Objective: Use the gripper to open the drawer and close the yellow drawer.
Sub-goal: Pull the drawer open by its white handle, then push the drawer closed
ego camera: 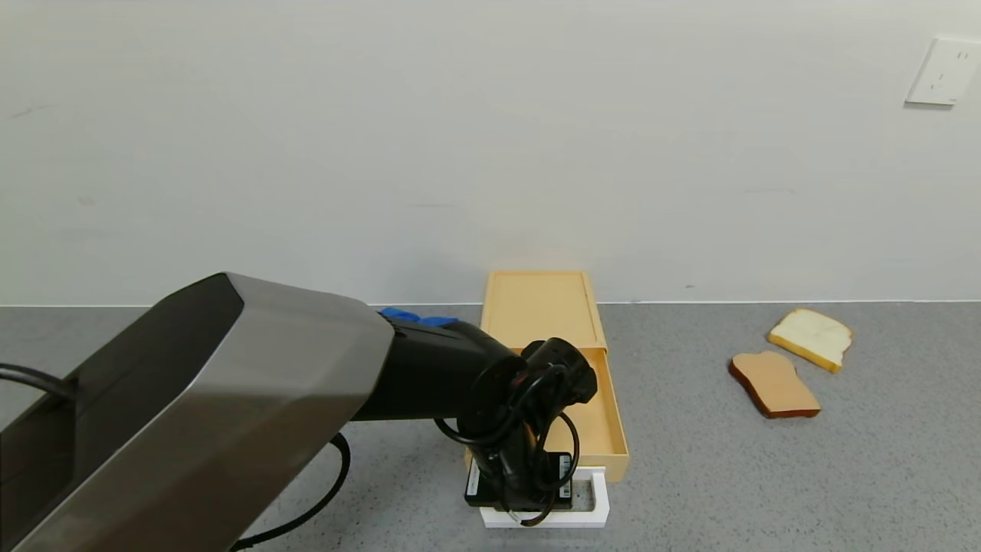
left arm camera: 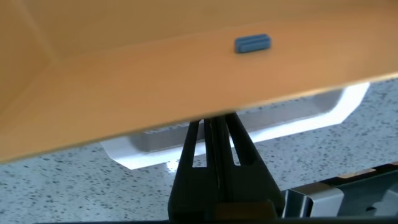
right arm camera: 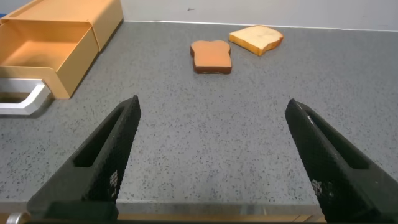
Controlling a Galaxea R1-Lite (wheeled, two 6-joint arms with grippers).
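Observation:
The yellow-tan drawer [ego camera: 542, 305] stands at the back of the grey table, its tray [ego camera: 605, 418] slid out toward me. The white loop handle [ego camera: 599, 502] is at the tray's front. My left gripper [ego camera: 529, 502] points down right at the handle. In the left wrist view its fingers [left arm camera: 214, 121] are pressed together, with the tips hidden behind the tray's front wall and the handle [left arm camera: 339, 111] just behind them. A small blue piece [left arm camera: 252, 43] lies in the tray. My right gripper [right arm camera: 211, 109] is open and empty over bare table, out of the head view.
Two bread slices lie on the table to the right, a brown one [ego camera: 774, 383] and a paler one [ego camera: 811, 337]. They also show in the right wrist view, with the drawer [right arm camera: 56, 50] off to one side. A wall socket [ego camera: 943, 71] is on the back wall.

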